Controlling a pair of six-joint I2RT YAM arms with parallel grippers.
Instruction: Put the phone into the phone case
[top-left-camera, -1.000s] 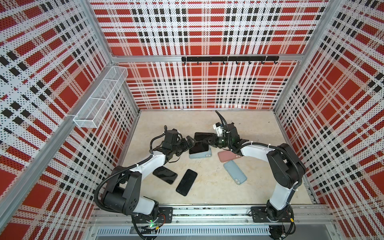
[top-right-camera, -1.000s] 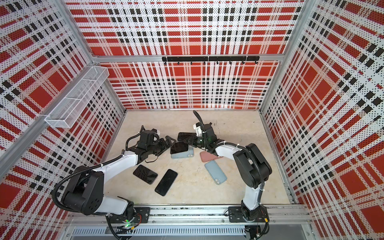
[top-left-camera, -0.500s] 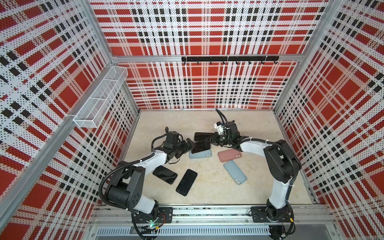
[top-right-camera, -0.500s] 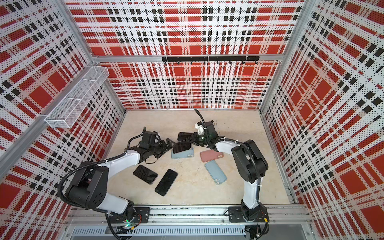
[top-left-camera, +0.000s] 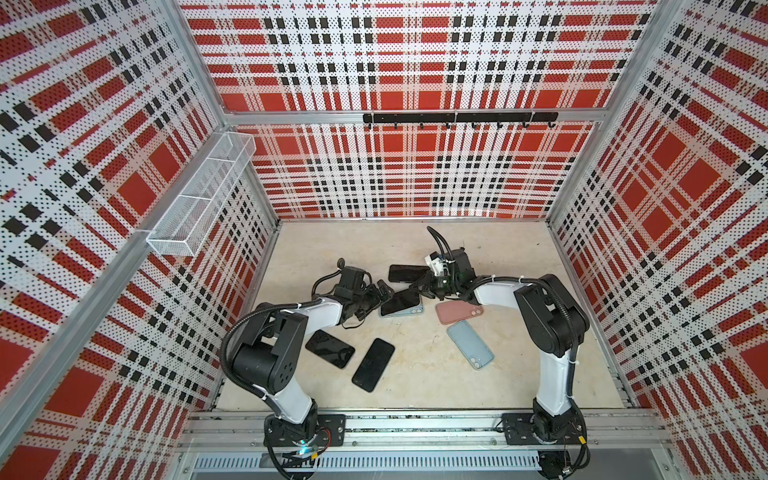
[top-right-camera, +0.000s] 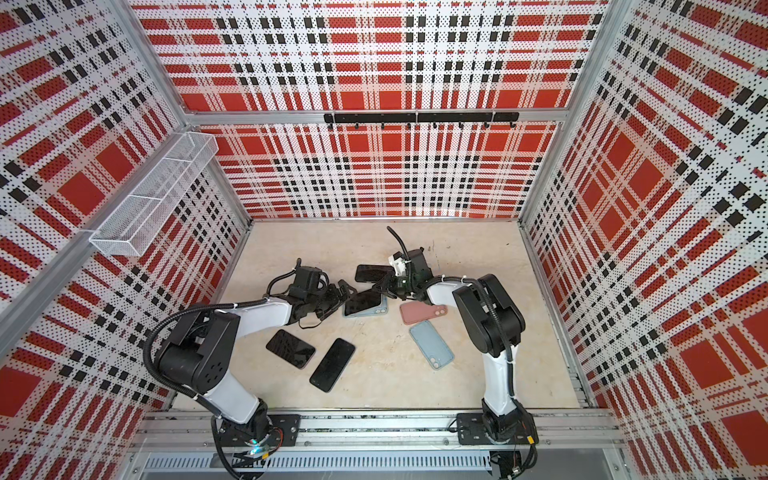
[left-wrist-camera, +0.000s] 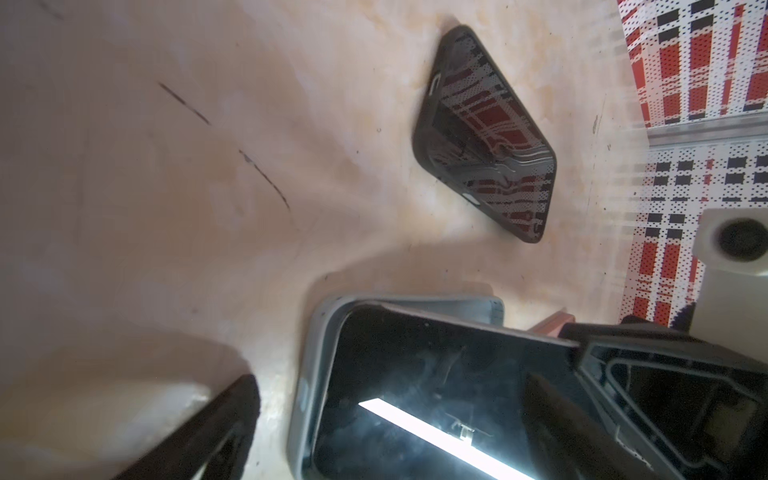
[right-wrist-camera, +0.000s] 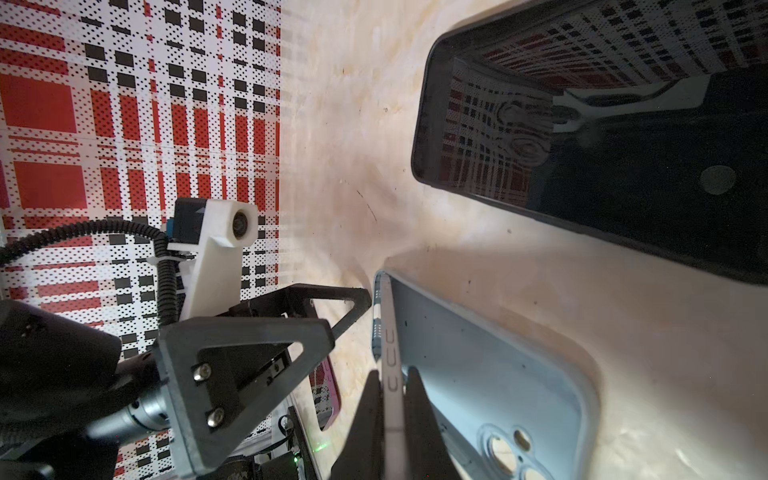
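Phone: black, screen up, near the centre of both top views; it sat askew on the phone case, one end down in it and the other end lifted (the right wrist view showed the tilt best).
Phone case: pale grey-blue, open side up, flat on the table.
Right gripper: reached in from the right; its fingers were pinched together on the phone's raised edge.
Left gripper: at the phone's left end, fingers spread wide and holding nothing; contact with the case could not be told.
Rear phone: dark, flat, just above the pair in both top views.
Left phone: below and left of centre, beside the lower phone.
Pink case: right of the phone case.
Blue case: just below the pink case.
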